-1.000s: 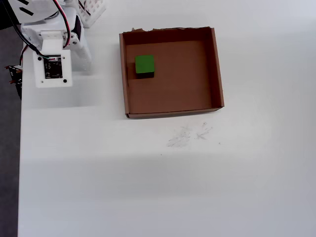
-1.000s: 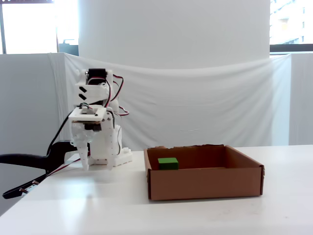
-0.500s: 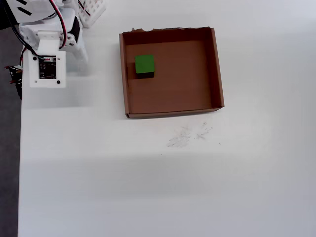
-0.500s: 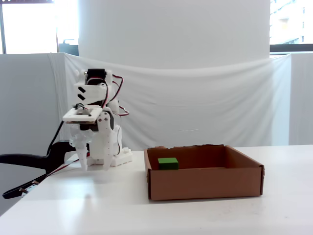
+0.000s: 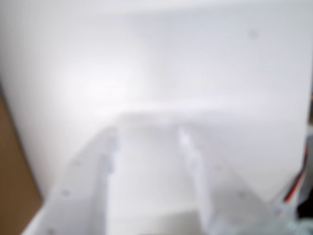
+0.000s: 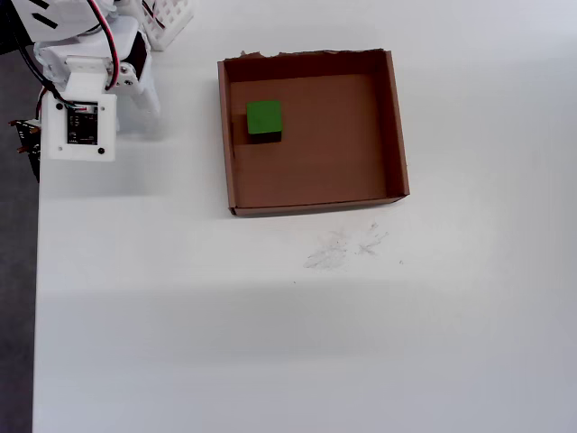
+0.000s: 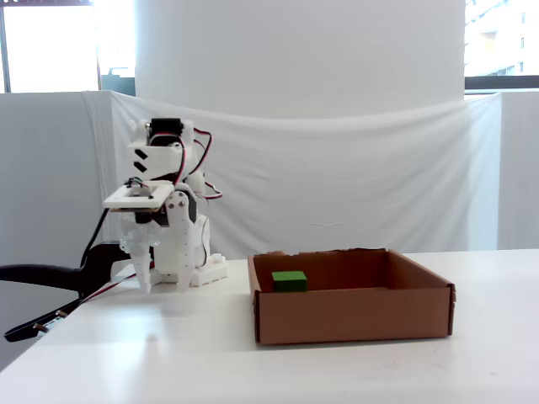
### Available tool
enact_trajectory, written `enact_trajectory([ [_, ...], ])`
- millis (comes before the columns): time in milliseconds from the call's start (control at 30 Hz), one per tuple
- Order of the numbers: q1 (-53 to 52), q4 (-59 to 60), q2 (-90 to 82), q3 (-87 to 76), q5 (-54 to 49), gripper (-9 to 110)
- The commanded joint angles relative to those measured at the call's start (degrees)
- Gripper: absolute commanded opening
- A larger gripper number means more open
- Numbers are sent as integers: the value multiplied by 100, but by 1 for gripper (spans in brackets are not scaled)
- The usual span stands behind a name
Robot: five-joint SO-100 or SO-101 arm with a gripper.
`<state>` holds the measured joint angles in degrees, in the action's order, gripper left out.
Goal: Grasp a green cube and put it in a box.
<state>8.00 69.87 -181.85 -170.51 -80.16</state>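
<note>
The green cube rests on the floor of the brown cardboard box, near its back-left corner in the overhead view. Nothing touches the cube. The white arm is folded up at the table's far left, well away from the box. From above, its wrist plate hides one of the jaws. In the fixed view my gripper points down just above the table. The blurred wrist view shows my gripper with two white fingers apart, open, only white table between them.
A white slotted basket stands at the back left behind the arm. A black clamp and cables hang off the table's left edge. Pencil-like scuffs mark the table in front of the box. A blurred brown strip edges the wrist view.
The wrist has moved slightly to the left over the last second. The cube and the box have not moved.
</note>
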Motion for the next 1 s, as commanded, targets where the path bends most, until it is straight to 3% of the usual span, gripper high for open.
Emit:
enact_trajectory([
  [0, -44, -9, -44, 26, 18, 16],
  [567, 105, 105, -44, 18, 439, 20],
  [767, 105, 105, -44, 18, 1907, 21],
  [967, 105, 97, -44, 18, 1995, 21],
])
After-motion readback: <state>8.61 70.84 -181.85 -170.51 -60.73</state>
